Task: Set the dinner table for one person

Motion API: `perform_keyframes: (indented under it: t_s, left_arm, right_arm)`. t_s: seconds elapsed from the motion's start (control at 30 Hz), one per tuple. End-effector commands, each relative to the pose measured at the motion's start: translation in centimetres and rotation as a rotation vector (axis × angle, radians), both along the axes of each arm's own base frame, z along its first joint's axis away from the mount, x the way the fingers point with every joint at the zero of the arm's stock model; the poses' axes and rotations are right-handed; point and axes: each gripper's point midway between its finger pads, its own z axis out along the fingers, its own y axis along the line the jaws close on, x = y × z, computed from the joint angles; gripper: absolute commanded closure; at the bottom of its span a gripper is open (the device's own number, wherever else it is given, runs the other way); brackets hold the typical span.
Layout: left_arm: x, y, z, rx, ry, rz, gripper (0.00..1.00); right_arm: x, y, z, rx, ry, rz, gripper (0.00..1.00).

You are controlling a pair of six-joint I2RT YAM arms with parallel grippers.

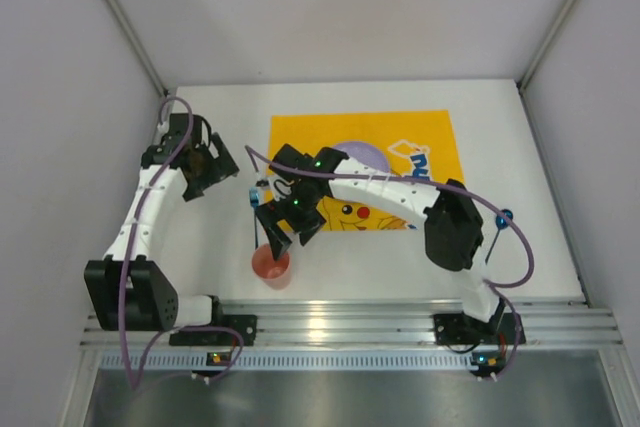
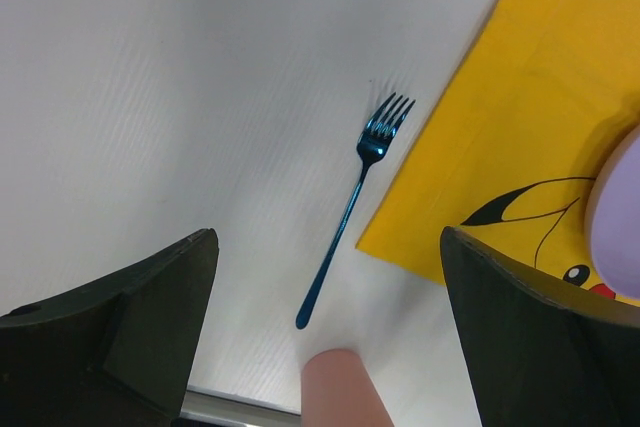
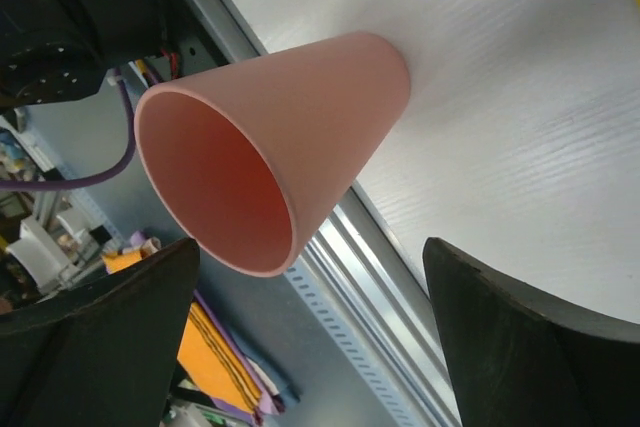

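The white dinner table (image 1: 500, 127) carries a yellow Pikachu mat (image 1: 420, 137) with a pale purple plate (image 1: 352, 153) on it, partly under my right arm. A pink cup (image 1: 271, 267) stands near the front edge, in front of the mat's front left corner. My right gripper (image 1: 288, 227) is open just above and behind the cup (image 3: 290, 137), not touching it. A blue fork (image 2: 355, 212) lies left of the mat (image 2: 530, 107). My left gripper (image 1: 213, 165) is open and empty at the far left. In the left wrist view the cup (image 2: 340, 392) shows low between the open jaws.
A thin blue utensil (image 1: 495, 235) lies right of the mat beside my right arm's elbow. The aluminium rail (image 1: 350, 322) runs along the table's front edge, close to the cup. Grey walls enclose the table on three sides.
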Motion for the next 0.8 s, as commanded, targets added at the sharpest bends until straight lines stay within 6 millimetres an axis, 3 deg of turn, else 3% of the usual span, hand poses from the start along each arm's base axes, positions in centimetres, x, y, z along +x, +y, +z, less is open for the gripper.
perform_keyframes:
  t_s: [0.0, 0.23, 0.3, 0.33, 0.43, 0.47, 0.57, 0.73, 0.77]
  left_arm:
    - [-1.3, 0.4, 0.8, 0.014, -0.031, 0.001, 0.02]
    - [-2.9, 0.6, 0.2, 0.023, -0.023, 0.003, 0.03]
    - [-3.0, 0.7, 0.3, 0.025, -0.029, 0.006, 0.03]
    - [-3.0, 0.6, 0.5, 0.023, -0.032, 0.007, 0.03]
    - [-3.1, 0.6, 0.5, 0.02, -0.034, 0.007, 0.03]
    - [-3.0, 0.6, 0.5, 0.02, -0.035, 0.007, 0.03]
    - [-2.9, 0.6, 0.7, 0.021, -0.037, 0.009, 0.03]
    - [-2.6, 0.7, 1.0, 0.025, -0.045, 0.012, 0.04]
    - [-2.5, 0.8, 1.0, 0.025, -0.049, 0.012, 0.04]
  right_arm:
    - [-1.1, 0.2, -0.3, -0.069, -0.074, 0.065, 0.08]
    - [1.6, -2.5, -3.7, -0.297, -0.262, -0.002, 0.29]
    - [2.3, -3.1, -4.3, -0.328, -0.307, -0.002, 0.42]
    - [2.4, -3.3, -4.6, -0.337, -0.316, 0.001, 0.57]
    - [2.8, -2.8, -4.7, -0.316, -0.336, 0.007, 0.75]
    - [3.0, -2.4, -4.4, -0.3, -0.343, 0.005, 0.85]
    - [3.7, -1.2, -2.1, -0.239, -0.38, -0.004, 1.0]
    - [7.9, -1.4, 5.3, -0.123, -0.473, -0.111, 1.0]
    - [9.9, -3.2, 6.4, -0.131, -0.471, -0.165, 1.0]
